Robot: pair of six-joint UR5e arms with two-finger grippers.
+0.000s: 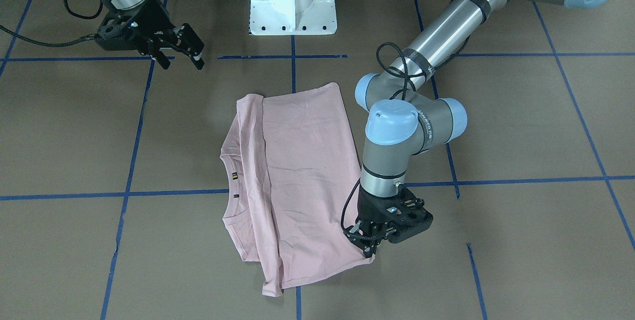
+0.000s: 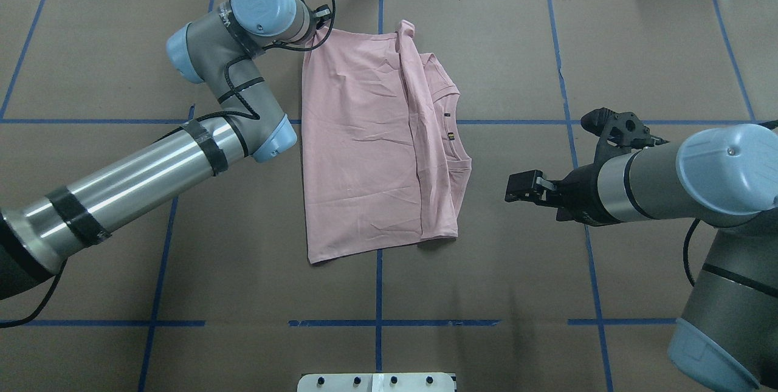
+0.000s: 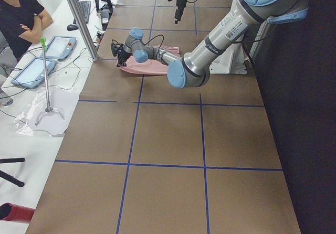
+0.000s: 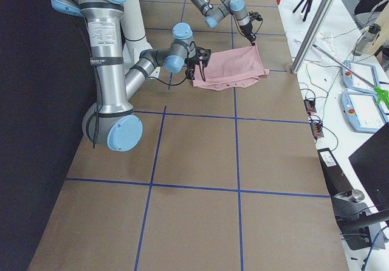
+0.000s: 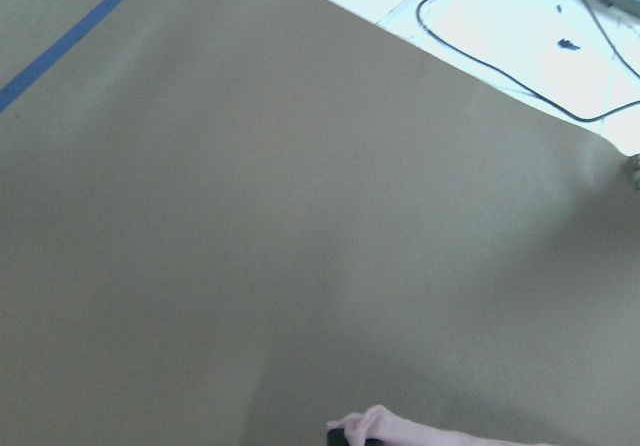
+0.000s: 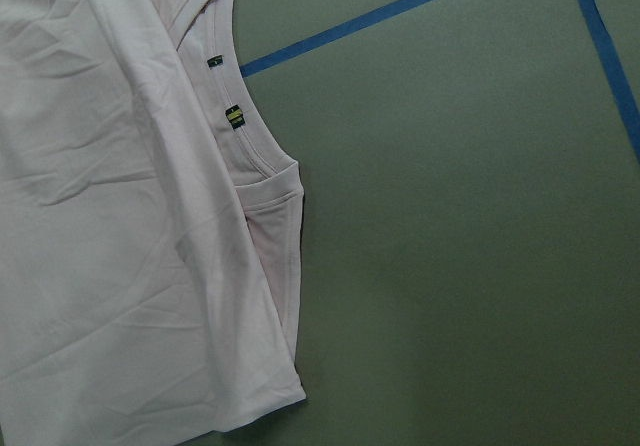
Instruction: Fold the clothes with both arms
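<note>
Nearest your side of the table [image 1: 521, 235], the left gripper [image 1: 370, 251] is holding up the corner of the T-shirt [image 1: 302, 161]. Its fingers are closed on that pink edge, and the left wrist view is showing a nub of pink cloth right at the fingertips. I am reading that as a firm pinch on the fabric, though the overhead view is hiding the jaws behind the wrist.

Moving away from you, the T-shirt is lying flat across the middle of the table, plain side up. A broad layer is lying over a narrower strip that carries the neckline, on the robot's right. No print is showing.

Farthest from you, near the white pedestal base [image 1: 292, 2], the right gripper [image 1: 181, 57] is hanging well apart from the cloth. Its fingers are spread and holding nothing.

You are looking at a fold partly made, with the left arm about to let go of the cloth. The next fold is probably asking for the right gripper to come in and take a matching corner. Then both arms can be carrying the edge over evenly, because a single corner pulled alone is likely to drag the shirt askew.

As for writing, a small black-and-yellow tag [image 6: 236, 116] and a darker one [image 6: 213, 62] are sitting inside the neckline, both too small to read. White lettering [image 1: 427, 122] is running along the left arm's wrist joint, too blurred to make out.
</note>
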